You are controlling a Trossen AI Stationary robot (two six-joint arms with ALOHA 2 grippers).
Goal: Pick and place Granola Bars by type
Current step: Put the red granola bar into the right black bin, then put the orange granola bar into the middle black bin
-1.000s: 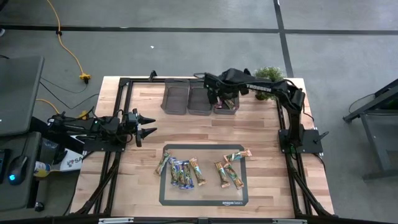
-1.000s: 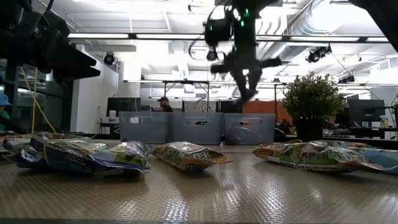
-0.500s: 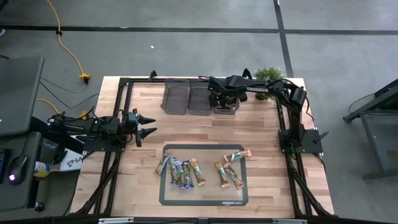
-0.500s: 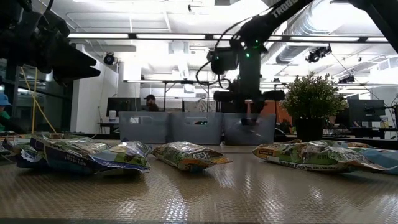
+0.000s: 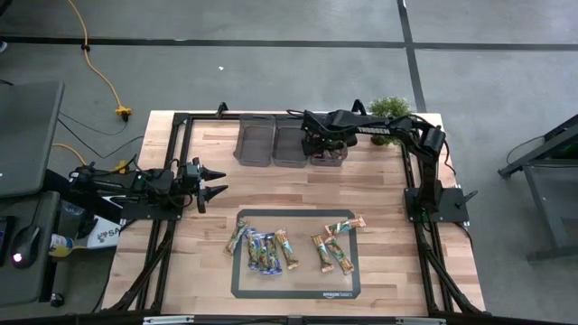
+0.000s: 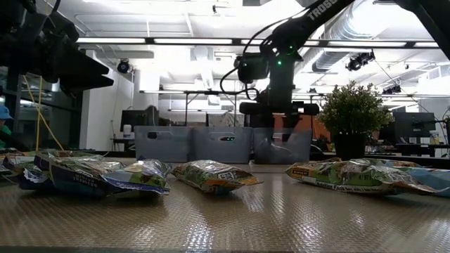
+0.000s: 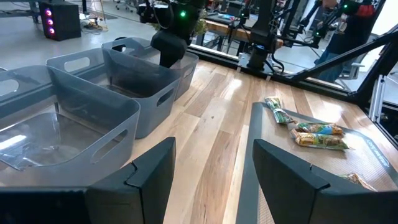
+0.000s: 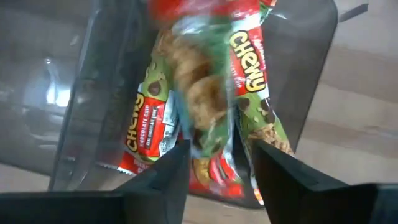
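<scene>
Nearest the front edge of the desk (image 5: 181, 262), the dark mat (image 5: 293, 287) carries the unsorted Granola Bars (image 5: 266, 249), lying flat in two loose clusters: blue-wrapped ones toward the left, tan and green ones toward the right, presumably laid out so either arm can reach them.

Further back on the left, the left hand (image 5: 217, 181) hangs over bare wood with its fingers spread and nothing between them, pointed toward the middle as if parked clear of the other arm's route.

At the far edge stand three grey bins (image 5: 256, 144) side by side. The right hand (image 5: 325, 152) is directly above the rightmost bin (image 8: 298, 74), where red-and-green chewy bars (image 8: 152, 124) already lie. Its fingers (image 8: 155, 180) are parted, with a blurred red-and-green bar (image 8: 199, 93) between and just beyond them; it looks released, though I cannot be sure.
</scene>
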